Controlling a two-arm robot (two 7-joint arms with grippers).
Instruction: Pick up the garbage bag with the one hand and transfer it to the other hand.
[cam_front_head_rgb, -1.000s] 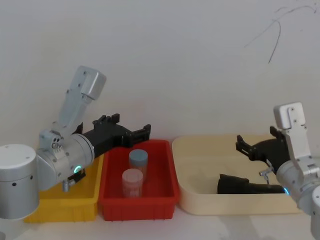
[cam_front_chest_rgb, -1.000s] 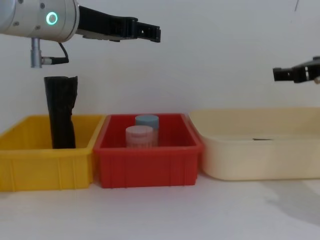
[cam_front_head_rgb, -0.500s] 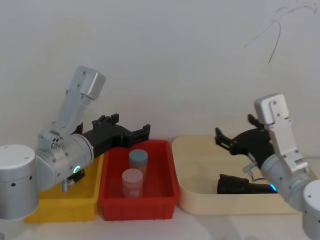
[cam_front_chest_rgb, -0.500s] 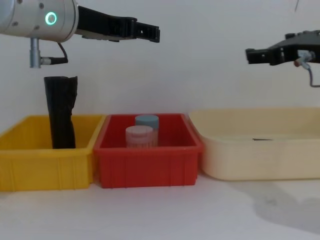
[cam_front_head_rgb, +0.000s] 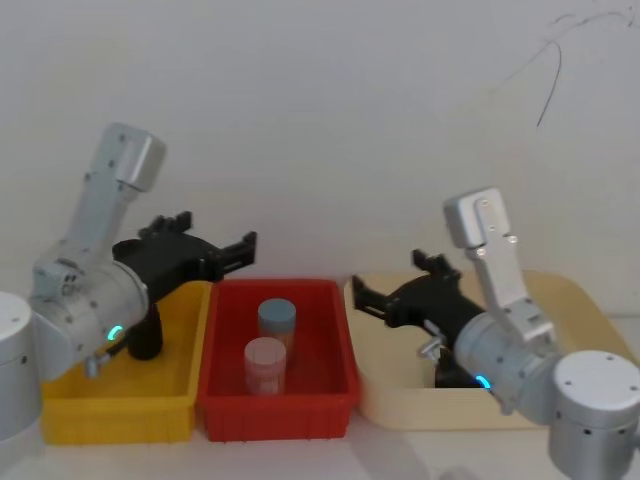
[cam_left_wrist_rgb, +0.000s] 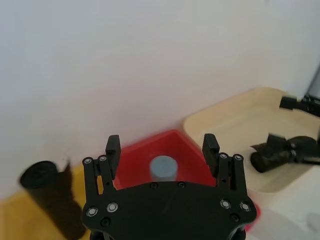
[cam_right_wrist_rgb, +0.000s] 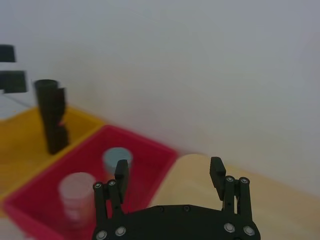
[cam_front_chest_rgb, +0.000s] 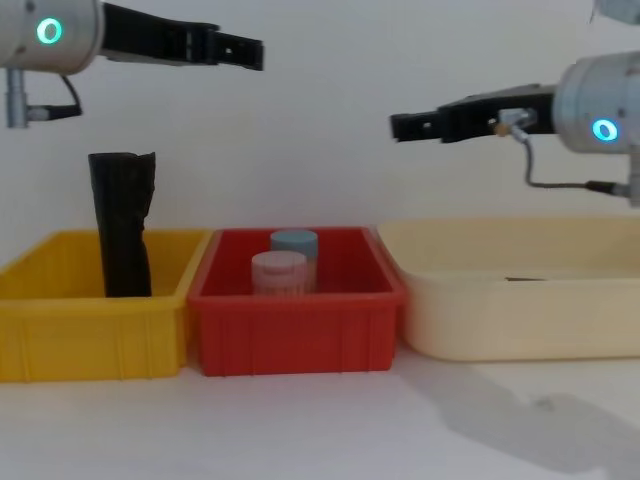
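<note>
The garbage bag is lying on its side on the floor of the cream tray, which is sitting just beside the red bin on the bin's right. Nothing is gripping the bag, and both grippers are well apart from it.

The right gripper is hovering high above the seam where the red bin is meeting the tray. It is pointing across toward the bin's left. Its fingers are spread wide and are holding nothing. A blue ring light is glowing on its arm, farther to the bin's right.

The left gripper is hanging higher than the right one, over the red bin's left side, and is pointing toward the bin's right. Its fingers are also standing wide apart and are empty. A green-cyan light is glowing on its arm, well out to the bin's left.

Inside the red bin two jars are standing upright, close together. The blue-capped jar is standing toward the bin's back wall, and the pale pink-capped jar is standing in front of it.

The yellow bin is touching the red bin's left wall. In it a black roll with a ragged top is standing upright and rising well above both bins' rims.
</note>
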